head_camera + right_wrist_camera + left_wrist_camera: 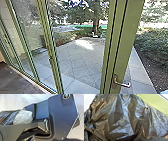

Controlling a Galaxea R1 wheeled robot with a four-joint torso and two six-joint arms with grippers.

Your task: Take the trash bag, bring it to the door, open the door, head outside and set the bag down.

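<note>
A trash bag (121, 117) of glossy, creased dark plastic bulged close to the left wrist camera. The right claw was closed on a fold of the plastic; the left claw's opening or hold could not be told. Clearing the green-framed door (122, 37) likely called for slow, centered driving, thin plastic kept off the metal lever handle (122, 84), toward flat pavers (77, 57).

Glass panels (29, 23) in green frames (49, 33) edge a dark floor (15, 80); outside, sunlight (84, 45) brightens part of a paved yard (75, 58), with a tree trunk (95, 22) beyond and shrubs (155, 41) beside brown soil (148, 63).
</note>
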